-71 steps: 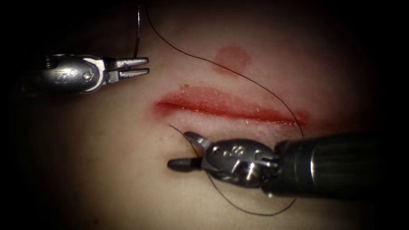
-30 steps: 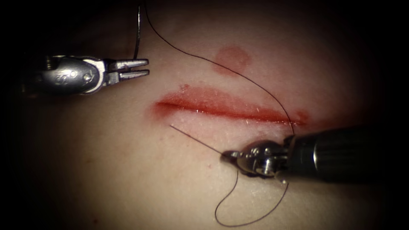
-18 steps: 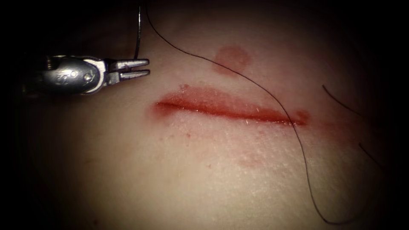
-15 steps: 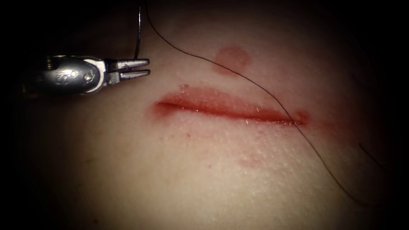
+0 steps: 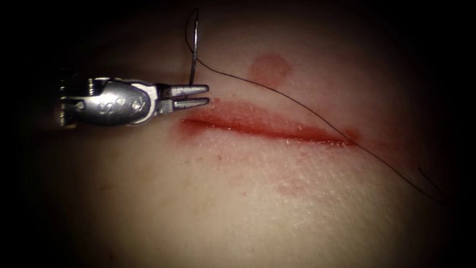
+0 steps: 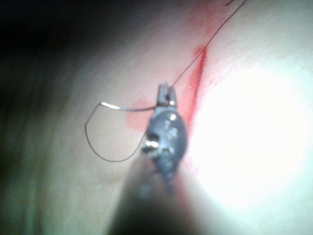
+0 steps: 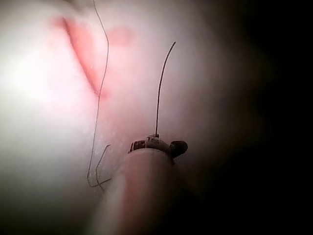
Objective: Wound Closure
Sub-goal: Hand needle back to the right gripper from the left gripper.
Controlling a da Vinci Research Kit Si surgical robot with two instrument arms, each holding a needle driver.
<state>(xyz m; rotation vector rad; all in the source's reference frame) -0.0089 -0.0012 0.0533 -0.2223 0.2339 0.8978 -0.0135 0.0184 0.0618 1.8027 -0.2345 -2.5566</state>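
My left tool [image 5: 206, 95] lies just left of the cut's [image 5: 267, 128] left end, its jaws shut on the curved needle [image 5: 192, 49] near one end of its curve. The needle stands up out of the jaws, clear of the tissue [image 5: 238, 208]. Dark thread [image 5: 297, 106] runs from the needle across the far side of the cut, over its right end and off to the lower right. The left wrist view has the same jaws [image 6: 165, 95], needle [image 6: 127, 106] and thread [image 6: 195, 63]. My right tool [image 7: 155, 138] is open, with a strand of thread [image 7: 159, 93] between its jaws.
A round red spot [image 5: 269, 68] marks the tissue beyond the cut. Red fluid lines the cut. A short dark piece of thread [image 5: 426, 176] lies at the far right. Near the right tool, thread [image 7: 100, 73] hangs down past the cut and hooks back.
The right tool took the thread's end below the cut and drew it off to the right, straightening the loop. My left tool moved right and down with the needle toward the cut's left end.
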